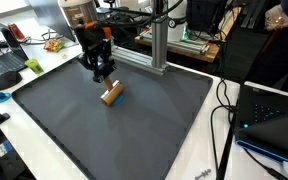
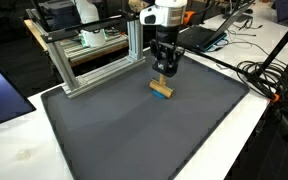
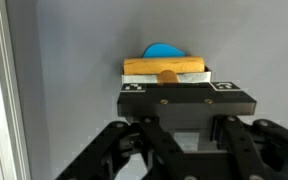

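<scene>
— Grey mat [image 1: 134, 130], aluminium frame [image 2: 136, 42] along its edge. Where's the wooden block [image 2: 161, 91]?
— Just in front of the frame, held in the gripper [image 2: 164, 72]. The jaws are closed on it. Looks like a grasp; next calls for lifting or moving it

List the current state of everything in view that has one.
Gripper: closed on the block.
Wooden block: held in the gripper, separate blue object beneath it.
Gray mat: spread flat.
Aluminium frame: standing upright at the mat's edge.
</scene>
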You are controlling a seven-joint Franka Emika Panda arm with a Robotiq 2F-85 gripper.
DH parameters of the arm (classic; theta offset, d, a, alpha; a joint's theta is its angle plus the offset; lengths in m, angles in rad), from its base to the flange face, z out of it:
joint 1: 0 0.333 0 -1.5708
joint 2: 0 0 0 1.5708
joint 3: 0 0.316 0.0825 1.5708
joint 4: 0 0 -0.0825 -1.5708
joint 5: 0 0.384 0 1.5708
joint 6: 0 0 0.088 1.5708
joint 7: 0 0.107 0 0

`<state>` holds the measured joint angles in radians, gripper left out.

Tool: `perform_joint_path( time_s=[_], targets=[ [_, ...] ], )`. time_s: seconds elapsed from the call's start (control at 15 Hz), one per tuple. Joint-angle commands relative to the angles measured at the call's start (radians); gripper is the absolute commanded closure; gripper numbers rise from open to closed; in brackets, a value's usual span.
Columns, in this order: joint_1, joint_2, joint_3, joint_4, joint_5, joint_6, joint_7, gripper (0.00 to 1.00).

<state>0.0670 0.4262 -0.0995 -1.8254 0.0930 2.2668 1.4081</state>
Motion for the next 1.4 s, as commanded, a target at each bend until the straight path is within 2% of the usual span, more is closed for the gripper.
perform_joint_path(
  time_s=[0.0,0.67,1.07,1.33],
  targets=[
    [0.007,0.061,-0.021,0.002,-0.045,0.037,0.041,0.78],
    [0.01,0.073,-0.034,0.014,-0.089,0.036,0.079,0.78],
    [0.01,0.086,-0.051,0.027,-0.153,0.037,0.102,0.78],
    [-0.001,0.047,-0.067,0.028,-0.192,0.007,0.106,0.78]
  ],
)
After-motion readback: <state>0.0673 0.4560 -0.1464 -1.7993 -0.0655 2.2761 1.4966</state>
